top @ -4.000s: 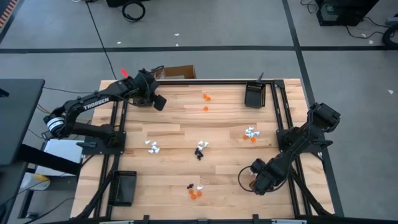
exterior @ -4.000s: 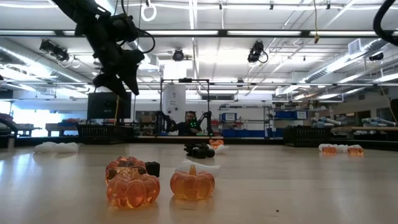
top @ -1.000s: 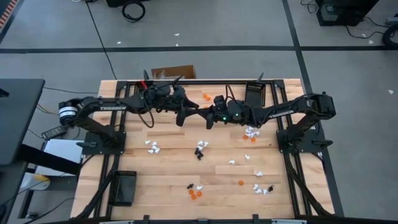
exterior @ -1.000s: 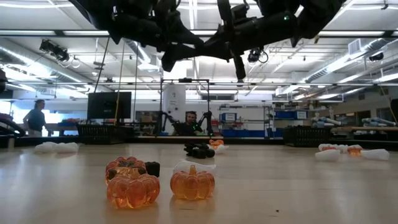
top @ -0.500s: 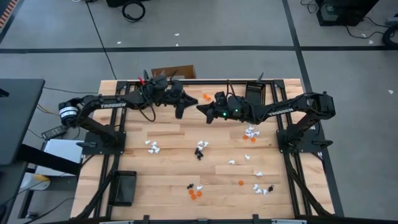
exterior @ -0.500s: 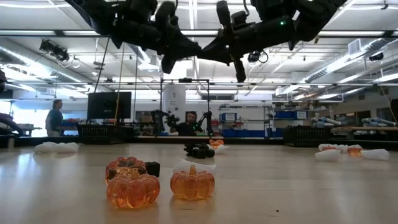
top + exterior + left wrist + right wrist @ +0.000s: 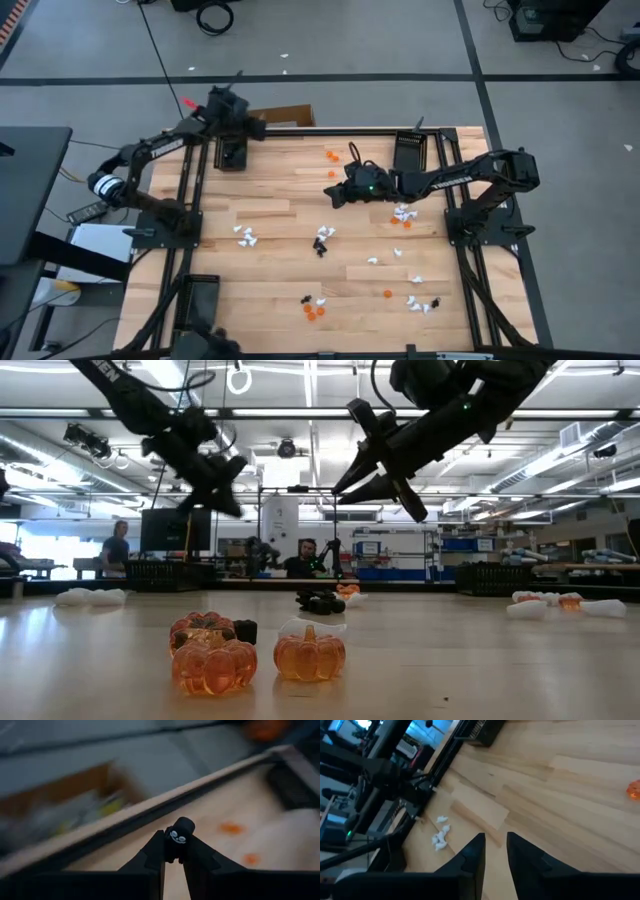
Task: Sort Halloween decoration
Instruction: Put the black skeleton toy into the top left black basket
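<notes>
- I see a tiny black trinket with a white face pinched at the very tips of my left gripper, whose jaws are nearly closed on it. The hold is shallow, so I judge a jolt could pop it out.
- The left gripper hangs over the small black rectangular tray at the far left corner of the wooden slatted table, near the edge. If I release off-centre, the piece could bounce off the table and be lost.
- The rest of the Halloween decoration lies scattered: white pieces left of centre, a black cluster mid-table, orange pumpkins near the front, and a mixed scatter on the right.
- My right gripper hovers above mid-table with its jaws partly apart and nothing between them. Descending carelessly, it could knock neighbouring pieces together and mix the colours.
- The clear orange pumpkins look smooth and rounded; I expect they could squirt from a pinch.
</notes>
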You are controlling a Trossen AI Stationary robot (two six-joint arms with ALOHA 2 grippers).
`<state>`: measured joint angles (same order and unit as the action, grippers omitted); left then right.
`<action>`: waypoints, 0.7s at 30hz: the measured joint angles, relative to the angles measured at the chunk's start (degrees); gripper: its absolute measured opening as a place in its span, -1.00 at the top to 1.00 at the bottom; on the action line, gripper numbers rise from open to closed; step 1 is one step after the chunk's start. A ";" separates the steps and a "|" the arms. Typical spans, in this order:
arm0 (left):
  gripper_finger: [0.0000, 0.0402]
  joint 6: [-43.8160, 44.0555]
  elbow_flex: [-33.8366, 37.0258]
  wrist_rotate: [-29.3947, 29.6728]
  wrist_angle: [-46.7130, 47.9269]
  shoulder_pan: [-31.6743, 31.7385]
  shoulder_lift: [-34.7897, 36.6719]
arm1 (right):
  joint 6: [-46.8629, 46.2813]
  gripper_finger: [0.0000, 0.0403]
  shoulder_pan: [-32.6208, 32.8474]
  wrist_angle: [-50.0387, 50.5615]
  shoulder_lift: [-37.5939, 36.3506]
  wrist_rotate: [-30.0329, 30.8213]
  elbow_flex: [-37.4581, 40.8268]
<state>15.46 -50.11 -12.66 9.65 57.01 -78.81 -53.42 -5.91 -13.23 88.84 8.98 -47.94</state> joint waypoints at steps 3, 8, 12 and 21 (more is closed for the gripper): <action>0.71 -1.26 0.00 0.34 5.58 4.08 -0.09 | -0.91 0.57 0.99 0.03 0.00 2.08 0.00; 0.47 -1.71 -0.01 3.59 13.03 5.15 -0.17 | -1.08 0.56 1.40 0.32 0.00 2.06 0.00; 0.19 -1.11 -0.02 9.88 17.97 5.07 -0.20 | -2.87 0.56 1.35 1.41 0.00 0.31 0.00; -0.16 1.04 -0.02 3.86 26.79 3.72 -0.20 | -12.86 0.57 4.21 21.03 -1.91 -13.07 0.07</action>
<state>16.51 -50.13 -8.80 36.43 60.73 -79.00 -66.28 -1.71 7.80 86.93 -4.09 -47.88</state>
